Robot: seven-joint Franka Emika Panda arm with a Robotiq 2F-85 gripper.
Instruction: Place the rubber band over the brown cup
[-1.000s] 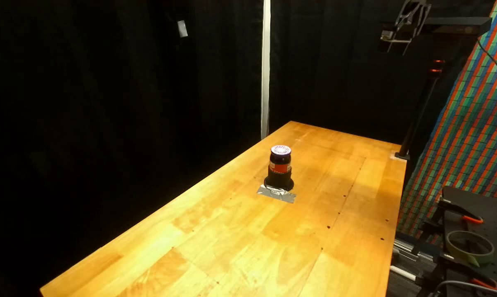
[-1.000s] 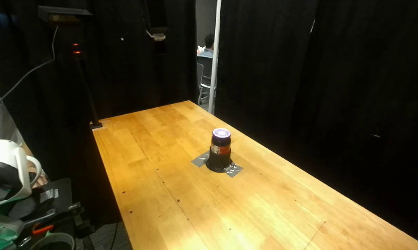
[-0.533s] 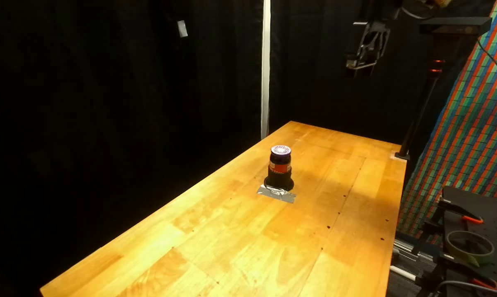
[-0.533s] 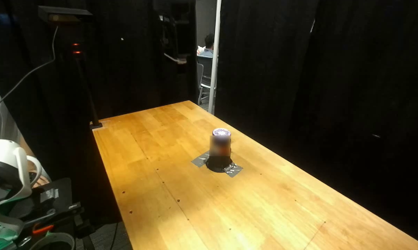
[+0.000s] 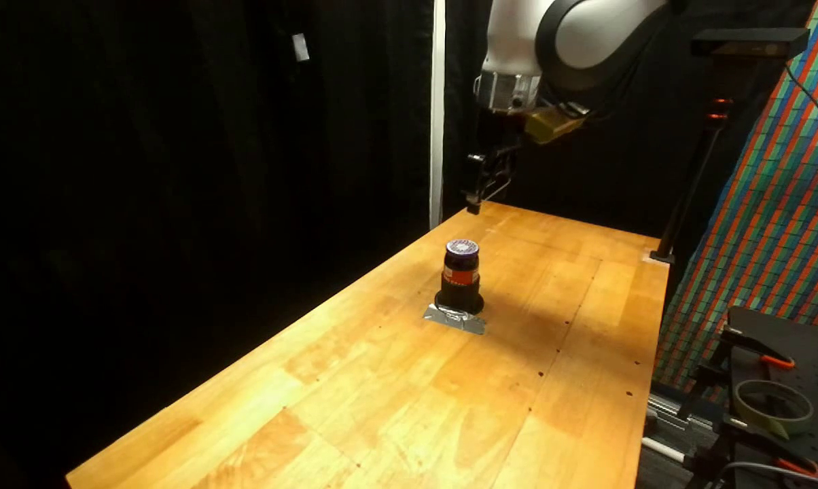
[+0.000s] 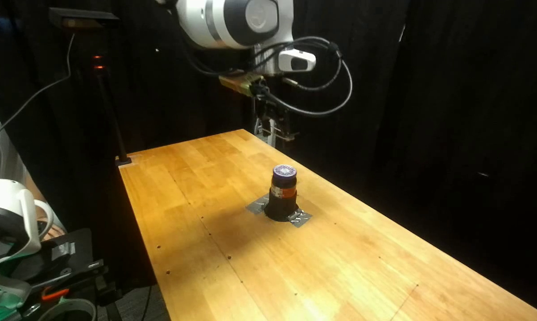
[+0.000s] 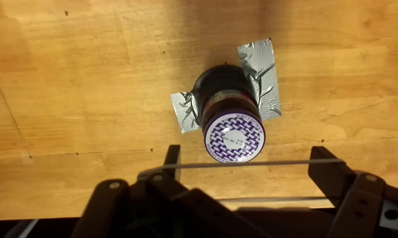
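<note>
The brown cup (image 5: 461, 276) is a dark jar with an orange-red stripe and a white and purple lid. It stands upright in a black base on the table, and it also shows in an exterior view (image 6: 283, 191) and the wrist view (image 7: 232, 102). My gripper (image 7: 246, 162) is open above the table, higher than the cup and apart from it. It also shows in both exterior views (image 5: 480, 190) (image 6: 277, 127). The rubber band (image 7: 285, 162) is stretched around the outside of the two spread fingers. Its near strand crosses the lid's lower edge in the wrist view.
Grey tape (image 7: 263, 79) holds the base to the wooden table (image 5: 382, 407). A lamp post (image 5: 694, 170) stands at the table's far corner. A side cart with a tape roll (image 5: 774, 406) is beside the table. Black curtains surround the table.
My arm has come down from the upper background toward the cup, with the gripper moving left in an exterior view and the rubber band on its fingers. The cup has not moved.
</note>
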